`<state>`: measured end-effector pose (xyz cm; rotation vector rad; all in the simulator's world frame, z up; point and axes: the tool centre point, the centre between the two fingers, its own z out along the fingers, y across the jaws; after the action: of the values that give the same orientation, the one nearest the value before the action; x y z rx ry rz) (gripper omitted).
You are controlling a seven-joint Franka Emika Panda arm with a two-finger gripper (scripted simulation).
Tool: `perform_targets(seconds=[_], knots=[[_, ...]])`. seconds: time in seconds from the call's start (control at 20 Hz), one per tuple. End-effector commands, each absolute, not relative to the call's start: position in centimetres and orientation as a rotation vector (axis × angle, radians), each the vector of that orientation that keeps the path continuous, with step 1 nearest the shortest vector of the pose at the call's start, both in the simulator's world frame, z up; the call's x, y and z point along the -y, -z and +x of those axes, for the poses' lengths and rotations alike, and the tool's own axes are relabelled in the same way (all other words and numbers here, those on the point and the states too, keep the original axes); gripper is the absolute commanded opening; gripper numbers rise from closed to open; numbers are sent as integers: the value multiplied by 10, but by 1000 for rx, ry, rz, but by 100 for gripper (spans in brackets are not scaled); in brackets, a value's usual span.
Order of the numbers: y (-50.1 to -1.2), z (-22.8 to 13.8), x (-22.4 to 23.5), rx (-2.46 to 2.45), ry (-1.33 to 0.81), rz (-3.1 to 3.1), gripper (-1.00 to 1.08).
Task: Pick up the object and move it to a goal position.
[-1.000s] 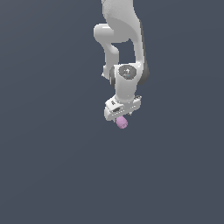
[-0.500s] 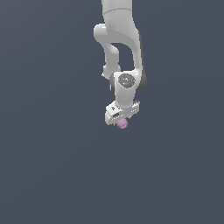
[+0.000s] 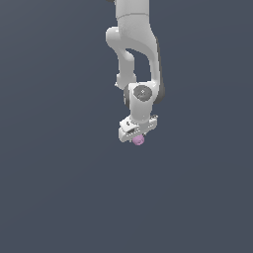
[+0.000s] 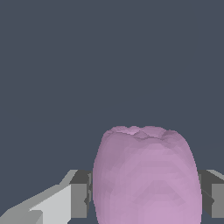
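The object (image 3: 138, 140) is a small pink-lilac rounded lump. It sits between the fingers of my white gripper (image 3: 137, 136), which is shut on it and hangs from the arm in the middle of the exterior view. In the wrist view the object (image 4: 146, 177) fills the space between the two grey fingertips (image 4: 80, 194), which press on both its sides. The gripper body hides the object's upper part in the exterior view. No goal marker shows in either view.
The white arm (image 3: 133, 44) comes down from the top of the exterior view. A plain dark grey surface (image 3: 59, 188) lies all around; nothing else shows on it.
The arm has swung a little, and the gripper has come down slightly over the object. The fingers have closed on the object.
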<state>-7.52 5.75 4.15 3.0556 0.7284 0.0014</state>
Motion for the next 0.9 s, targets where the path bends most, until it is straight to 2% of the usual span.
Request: perform_targets(seconds=[0.0, 0.45, 0.85], knots=[[-41, -75, -58, -729, 0, 3056, -100], [-48, -75, -57, -729, -3, 3055, -100], [-82, -79, -50, -730, -2, 3055, -100]])
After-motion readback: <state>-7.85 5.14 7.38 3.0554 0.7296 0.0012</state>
